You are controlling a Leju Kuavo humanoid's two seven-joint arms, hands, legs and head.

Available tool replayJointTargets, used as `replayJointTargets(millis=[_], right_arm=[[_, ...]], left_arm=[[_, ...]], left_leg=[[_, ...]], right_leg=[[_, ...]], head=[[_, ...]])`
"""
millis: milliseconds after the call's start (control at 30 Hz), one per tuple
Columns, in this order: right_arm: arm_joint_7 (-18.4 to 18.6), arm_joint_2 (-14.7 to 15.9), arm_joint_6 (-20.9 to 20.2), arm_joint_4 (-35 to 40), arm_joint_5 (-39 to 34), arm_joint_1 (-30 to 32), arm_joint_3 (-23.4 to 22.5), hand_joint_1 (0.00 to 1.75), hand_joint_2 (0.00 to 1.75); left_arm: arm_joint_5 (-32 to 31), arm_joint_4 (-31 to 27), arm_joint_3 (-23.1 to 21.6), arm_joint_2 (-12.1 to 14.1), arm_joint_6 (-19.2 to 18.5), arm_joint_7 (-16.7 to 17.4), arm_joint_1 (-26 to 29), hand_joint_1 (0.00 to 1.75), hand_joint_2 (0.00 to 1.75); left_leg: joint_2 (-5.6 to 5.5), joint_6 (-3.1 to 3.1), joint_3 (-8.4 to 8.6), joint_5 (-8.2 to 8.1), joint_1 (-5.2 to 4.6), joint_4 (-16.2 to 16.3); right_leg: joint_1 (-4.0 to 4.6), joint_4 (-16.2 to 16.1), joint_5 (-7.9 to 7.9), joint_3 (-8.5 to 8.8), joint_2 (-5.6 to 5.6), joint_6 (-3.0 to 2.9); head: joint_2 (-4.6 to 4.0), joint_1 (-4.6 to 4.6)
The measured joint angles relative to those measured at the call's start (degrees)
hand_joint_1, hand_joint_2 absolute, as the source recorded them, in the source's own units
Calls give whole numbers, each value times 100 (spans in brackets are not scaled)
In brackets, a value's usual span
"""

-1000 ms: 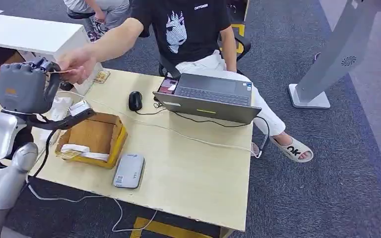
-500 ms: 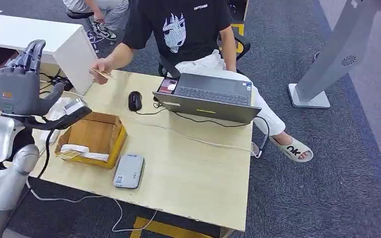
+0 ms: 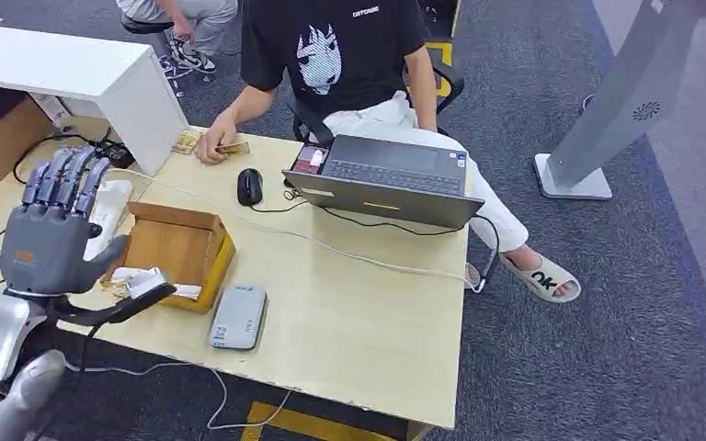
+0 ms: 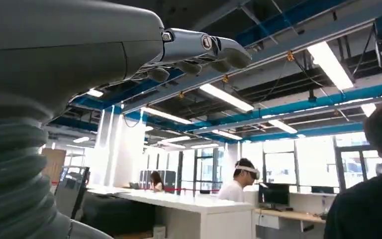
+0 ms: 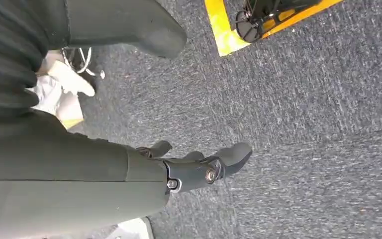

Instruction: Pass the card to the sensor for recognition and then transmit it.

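My left hand (image 3: 53, 230) hangs raised over the table's left end, palm turned away, fingers straight and apart, holding nothing. Its fingers (image 4: 204, 50) point to the right in the left wrist view. A person's hand (image 3: 213, 149) presses a tan card (image 3: 233, 148) flat on the far edge of the table, next to another card (image 3: 187, 141). The grey card sensor (image 3: 239, 316) lies flat near the table's front edge, right of the wooden box (image 3: 179, 254). My right hand (image 5: 189, 167) hangs over grey carpet with fingers loosely extended and empty.
A seated person in a black shirt (image 3: 340, 46) faces the table behind an open laptop (image 3: 391, 179). A black mouse (image 3: 250, 186) and white cables lie mid-table. A white cabinet (image 3: 83, 78) stands at the far left. A grey stand (image 3: 607, 110) is at the right.
The person took the card from my left hand and set it down on the far table edge. My left hand opened and dropped lower toward the front left.
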State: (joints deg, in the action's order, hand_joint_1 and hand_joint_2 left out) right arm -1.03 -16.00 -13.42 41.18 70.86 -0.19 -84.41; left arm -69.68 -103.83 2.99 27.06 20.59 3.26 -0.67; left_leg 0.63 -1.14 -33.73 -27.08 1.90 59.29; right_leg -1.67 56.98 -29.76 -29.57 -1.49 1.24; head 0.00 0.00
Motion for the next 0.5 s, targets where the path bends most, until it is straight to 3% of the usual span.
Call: replayJointTargets(millis=[267, 500], right_arm=[[-15, 0, -42, 26, -31, -1, -105, 0, 175], [-50, 0, -68, 52, -51, -13, -157, 0, 175]], left_arm=[[-65, -740, 497, 0, -153, 81, 1294, 0, 175], [-32, -984, 774, 2, -380, 127, 1697, 0, 175]], left_leg=[[-1, 2, -1, -2, 0, -2], [-5, 3, 0, -2, 0, -2]], right_leg=[[0, -1, -3, -11, -5, 0], [0, 0, -1, 1, -9, -1]], head=[[0, -4], [0, -2]])
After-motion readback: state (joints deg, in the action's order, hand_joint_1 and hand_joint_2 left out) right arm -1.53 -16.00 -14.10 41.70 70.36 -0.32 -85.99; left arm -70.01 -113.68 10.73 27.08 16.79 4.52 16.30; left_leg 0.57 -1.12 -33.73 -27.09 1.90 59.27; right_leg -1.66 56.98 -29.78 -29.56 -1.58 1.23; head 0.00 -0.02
